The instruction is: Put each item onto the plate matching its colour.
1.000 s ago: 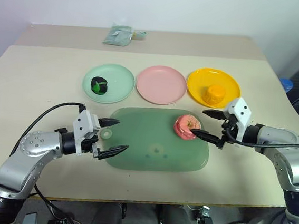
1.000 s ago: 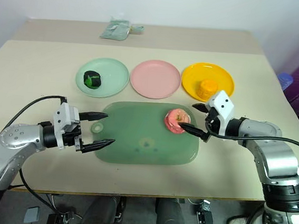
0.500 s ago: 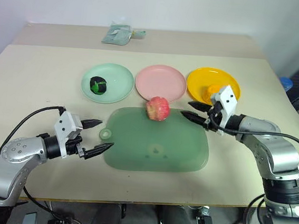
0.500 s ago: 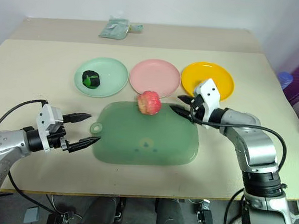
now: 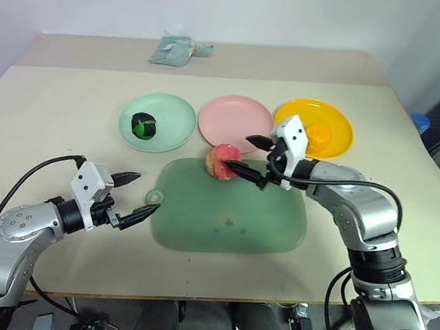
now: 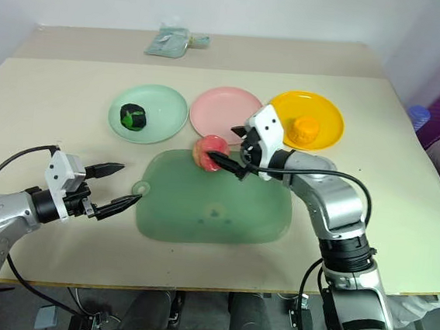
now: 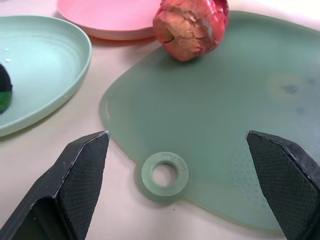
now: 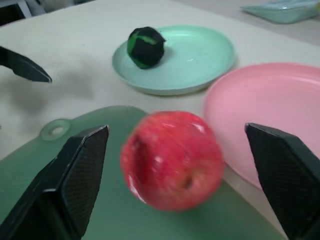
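Observation:
The pink apple (image 5: 220, 161) sits on the far edge of the large green mat (image 5: 231, 209), just short of the pink plate (image 5: 236, 120). My right gripper (image 5: 239, 152) is open, its fingers on either side of the apple (image 8: 172, 160) with gaps showing. A dark green-black lump (image 5: 143, 125) lies on the mint green plate (image 5: 180, 114). On the yellow plate (image 5: 295, 114) rests an orange-yellow lump (image 5: 317, 134). My left gripper (image 5: 148, 195) stands open and empty near the mat's ringed left corner (image 7: 165, 174).
A pale green packet (image 5: 174, 50) lies at the back of the table. A blue object (image 5: 419, 122) stands beyond the table's right edge. The front half of the mat is bare.
The apple went from the mat's right side to its far edge by the pink plate. My right gripper followed it leftward and now flanks it. My left gripper drew back to the left.

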